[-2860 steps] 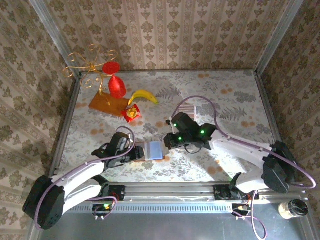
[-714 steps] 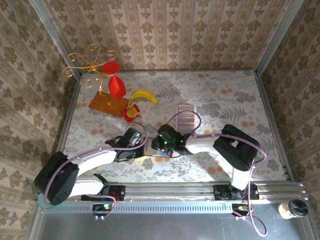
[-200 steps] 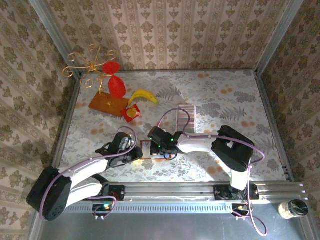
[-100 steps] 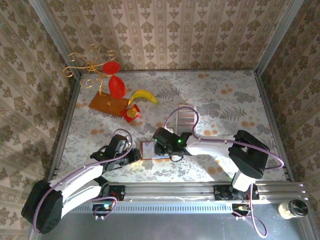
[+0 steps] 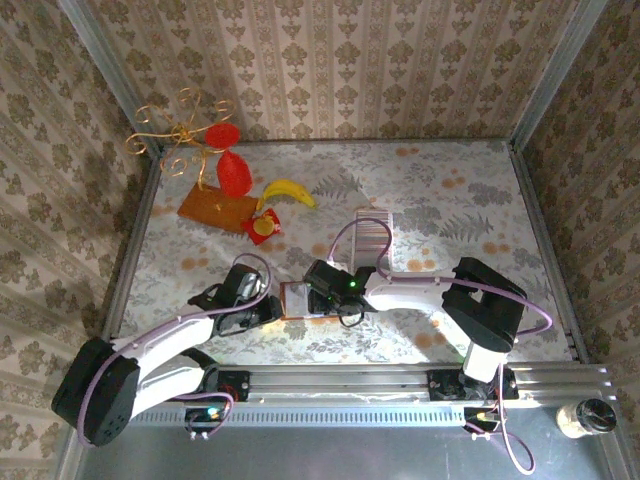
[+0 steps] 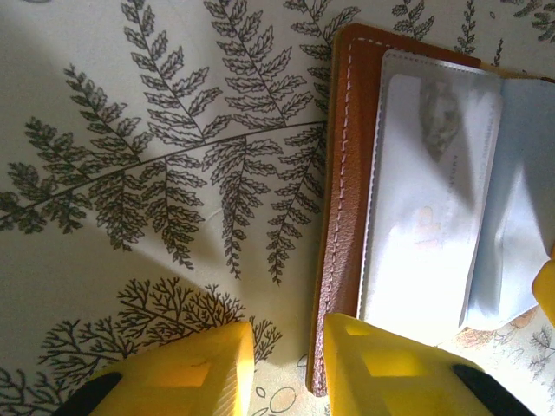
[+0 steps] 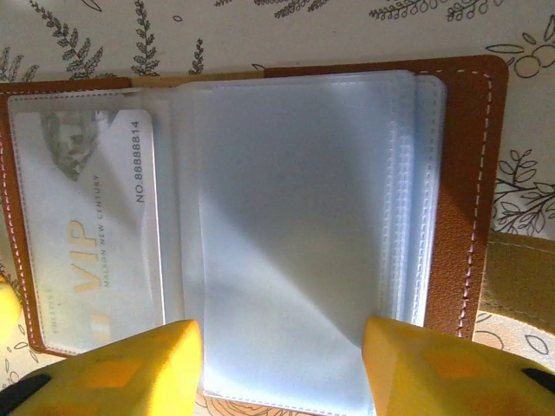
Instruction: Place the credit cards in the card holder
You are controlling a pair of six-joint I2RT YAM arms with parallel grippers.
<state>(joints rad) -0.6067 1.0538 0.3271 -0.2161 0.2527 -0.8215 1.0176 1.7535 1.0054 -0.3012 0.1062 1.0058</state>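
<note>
I see the fern-print table [image 5: 470, 190] carrying the open card holder [image 5: 296, 298] toward its near edge, the credit cards [image 5: 373, 233] beyond, an orange-brown board [image 5: 218, 209] far left.

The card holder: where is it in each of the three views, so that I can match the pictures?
Top external: card holder, open, slightly left of and below picture centre.
Left wrist: card holder on the right side, brown edge running top to bottom.
Right wrist: card holder spans nearly the whole width.
Shared landmark: VIP card inside a sleeve, both wrist views.
</note>
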